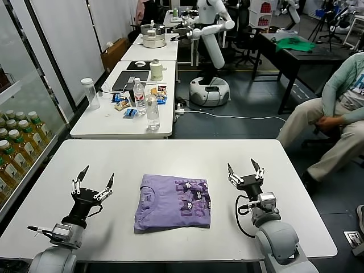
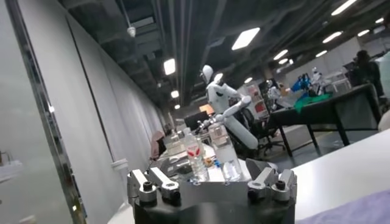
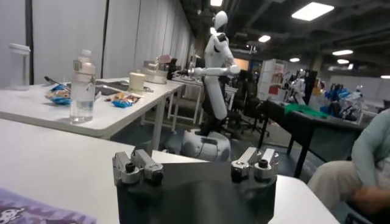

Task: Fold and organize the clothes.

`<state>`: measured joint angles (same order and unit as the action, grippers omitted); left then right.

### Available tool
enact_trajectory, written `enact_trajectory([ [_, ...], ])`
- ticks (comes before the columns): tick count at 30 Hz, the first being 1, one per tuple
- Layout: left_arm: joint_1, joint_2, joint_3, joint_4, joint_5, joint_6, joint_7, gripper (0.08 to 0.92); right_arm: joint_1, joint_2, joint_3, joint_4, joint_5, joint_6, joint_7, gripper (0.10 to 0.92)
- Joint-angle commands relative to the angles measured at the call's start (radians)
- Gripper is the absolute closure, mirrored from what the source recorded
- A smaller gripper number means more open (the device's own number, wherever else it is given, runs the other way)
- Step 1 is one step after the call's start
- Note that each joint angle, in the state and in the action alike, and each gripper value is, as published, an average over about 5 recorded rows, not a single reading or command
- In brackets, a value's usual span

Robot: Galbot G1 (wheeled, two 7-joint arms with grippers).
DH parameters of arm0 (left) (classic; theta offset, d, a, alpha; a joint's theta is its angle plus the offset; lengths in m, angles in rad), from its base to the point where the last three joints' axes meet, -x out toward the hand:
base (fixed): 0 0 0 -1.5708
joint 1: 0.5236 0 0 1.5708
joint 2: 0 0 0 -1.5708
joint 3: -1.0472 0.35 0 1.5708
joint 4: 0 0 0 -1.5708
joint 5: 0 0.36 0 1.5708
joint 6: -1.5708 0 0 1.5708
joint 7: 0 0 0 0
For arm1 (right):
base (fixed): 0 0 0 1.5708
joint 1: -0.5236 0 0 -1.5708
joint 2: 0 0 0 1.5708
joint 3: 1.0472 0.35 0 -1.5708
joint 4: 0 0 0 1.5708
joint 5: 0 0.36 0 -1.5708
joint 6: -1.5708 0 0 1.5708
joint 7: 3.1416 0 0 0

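A: Item count, white table (image 1: 296, 193)?
B: One lavender T-shirt (image 1: 173, 202), folded into a rough rectangle, dark purple print facing up on its right half. It lies at the table's middle, between the two arms and touching neither.

A: Grippers?
B: Two. Left gripper (image 1: 94, 182) stands over the table to the left of the shirt, fingers spread apart, holding nothing. Right gripper (image 1: 245, 171) stands to the shirt's right, fingers likewise parted and empty.

A: Second table (image 1: 102, 125) behind?
B: Two clear water bottles (image 1: 152, 111), one lidded plastic jar (image 1: 90, 92), one laptop (image 1: 130, 80), a scatter of snack packets (image 1: 125, 105).

A: Elsewhere?
B: One white humanoid robot (image 1: 209, 40) farther back, one seated person (image 1: 335, 114) at right, one green cloth (image 1: 296, 44) on a dark table.

A: Wrist views versus head view?
B: Left wrist view shows ceiling lights (image 2: 245, 38), and a sliver of the shirt at its lower corner. Right wrist view catches a corner of the print (image 3: 18, 213) beside its own finger bases. Only the head view shows the whole shirt and both fingertips.
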<state>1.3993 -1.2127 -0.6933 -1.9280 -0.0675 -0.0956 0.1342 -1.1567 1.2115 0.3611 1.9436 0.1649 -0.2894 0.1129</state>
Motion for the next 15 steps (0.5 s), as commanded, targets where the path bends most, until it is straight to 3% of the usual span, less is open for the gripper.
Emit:
enact_trajectory([
  [1,-0.007,-0.004,-0.009,0.009,-0.036,0.000,0.000,0.177,0.037,0.000,-0.004,-0.058,-0.051,0.043,-0.011,0.203],
  [15,-0.059,0.004,0.009,0.044,-0.041,-0.008,-0.006,0.177,0.069,-0.009,-0.014,-0.098,-0.129,0.069,-0.011,0.203],
])
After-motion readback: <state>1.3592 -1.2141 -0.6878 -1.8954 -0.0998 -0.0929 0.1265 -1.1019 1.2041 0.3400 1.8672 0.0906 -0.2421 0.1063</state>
